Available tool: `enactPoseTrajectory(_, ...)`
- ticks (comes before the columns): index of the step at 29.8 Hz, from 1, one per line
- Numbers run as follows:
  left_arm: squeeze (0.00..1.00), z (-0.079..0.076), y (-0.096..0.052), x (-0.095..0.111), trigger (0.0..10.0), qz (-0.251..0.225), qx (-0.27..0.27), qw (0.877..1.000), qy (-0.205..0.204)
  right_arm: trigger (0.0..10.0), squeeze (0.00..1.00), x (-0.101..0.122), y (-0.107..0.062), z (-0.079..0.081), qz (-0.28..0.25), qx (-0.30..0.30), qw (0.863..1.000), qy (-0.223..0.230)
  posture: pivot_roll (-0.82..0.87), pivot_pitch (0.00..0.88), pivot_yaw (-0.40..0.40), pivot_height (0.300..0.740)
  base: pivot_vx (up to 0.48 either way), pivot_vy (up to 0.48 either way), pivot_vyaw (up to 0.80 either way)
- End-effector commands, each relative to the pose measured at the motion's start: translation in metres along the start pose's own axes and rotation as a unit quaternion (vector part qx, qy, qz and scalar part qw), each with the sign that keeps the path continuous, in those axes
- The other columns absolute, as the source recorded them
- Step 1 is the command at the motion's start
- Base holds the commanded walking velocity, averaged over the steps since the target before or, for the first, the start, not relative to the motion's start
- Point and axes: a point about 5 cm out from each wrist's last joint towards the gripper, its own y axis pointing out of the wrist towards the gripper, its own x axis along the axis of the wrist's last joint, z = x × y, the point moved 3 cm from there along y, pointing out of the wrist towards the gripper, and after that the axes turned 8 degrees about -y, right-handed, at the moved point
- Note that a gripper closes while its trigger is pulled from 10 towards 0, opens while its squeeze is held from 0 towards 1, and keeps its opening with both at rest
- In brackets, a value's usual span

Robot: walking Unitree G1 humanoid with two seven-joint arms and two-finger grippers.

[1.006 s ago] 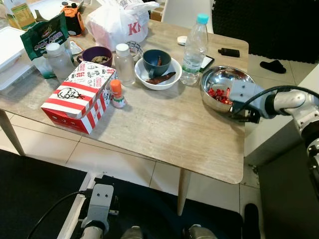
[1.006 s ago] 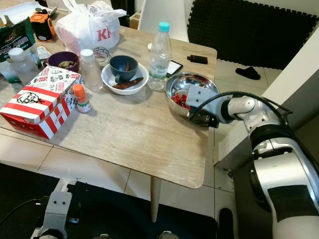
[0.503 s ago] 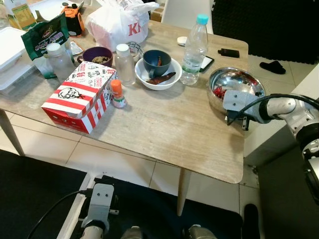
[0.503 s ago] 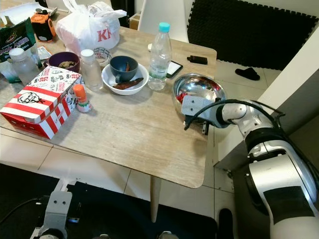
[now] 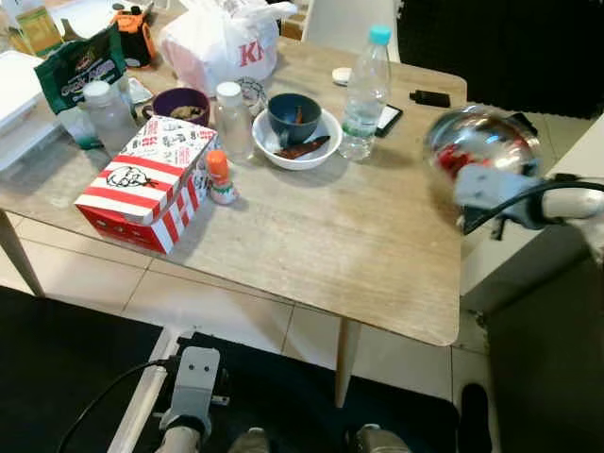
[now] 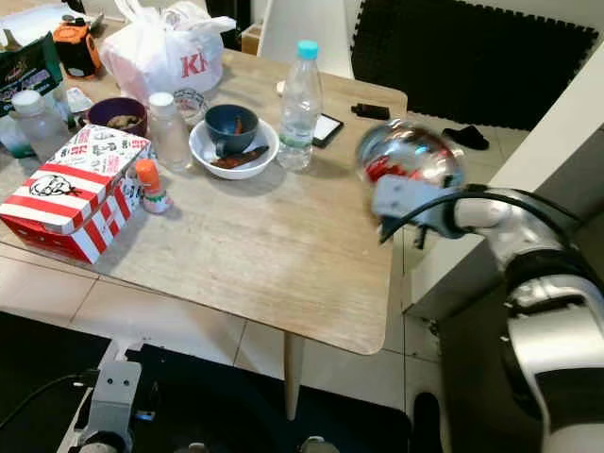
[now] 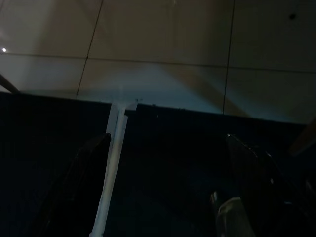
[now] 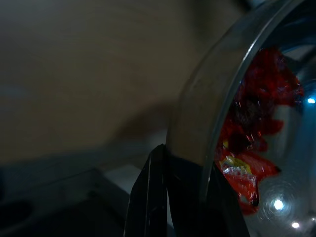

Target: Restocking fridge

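Cluttered with food, the wooden table (image 5: 311,236) is carrying a striped box (image 5: 146,184), a water bottle (image 5: 366,90) and a white bowl (image 5: 300,146). Past its right edge, the right arm is reaching forward from the robot's right side, roughly level, with the right end effector (image 6: 406,203) pinching the rim of a steel bowl (image 6: 408,156) between its fingers (image 8: 153,197). That bowl is hanging blurred and tilted above the table's right edge, red pieces (image 8: 252,128) lying inside. Down low, the left end effector (image 7: 173,187) is hanging idle over dark floor, fingers spread wide.
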Motion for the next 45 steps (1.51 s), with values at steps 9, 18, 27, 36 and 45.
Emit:
enactPoseTrajectory(9, 0.00, -0.001, 0.000, -0.008, 10.0, 0.017, -0.011, 1.000, 0.009, 10.0, 0.00, -0.096, -0.029, 0.049, 0.123, -0.034, 0.985, 0.115, -0.01, 0.155, -0.097, 0.740, 0.000, 0.000, 0.00)
enactPoseTrajectory(18, 0.00, 0.001, 0.001, -0.009, 10.0, 0.018, -0.012, 1.000, 0.013, 10.0, 0.00, -0.137, -0.034, 0.146, 0.221, -0.037, 0.960, 0.167, 0.00, 0.160, -0.097, 0.740, 0.000, 0.000, 0.00)
enactPoseTrajectory(27, 0.00, 0.007, 0.011, -0.007, 10.0, 0.017, 0.008, 1.000, 0.010, 10.0, 0.00, -0.090, -0.013, 0.257, 0.143, -0.003, 0.943, 0.299, 0.02, 0.158, -0.087, 0.740, 0.000, 0.000, 0.00)
enactPoseTrajectory(36, 0.00, 0.010, 0.025, 0.007, 10.0, 0.001, 0.019, 1.000, -0.001, 10.0, 0.00, -0.047, -0.017, 0.335, 0.116, 0.073, 0.953, 0.269, 0.01, 0.153, -0.092, 0.740, 0.000, 0.000, 0.00)
enactPoseTrajectory(45, 0.00, -0.003, 0.030, 0.008, 10.0, 0.001, -0.003, 1.000, 0.000, 10.0, 0.00, -0.023, -0.019, 0.364, 0.114, 0.070, 0.941, 0.310, 0.01, 0.144, -0.087, 0.740, 0.000, 0.000, 0.00)
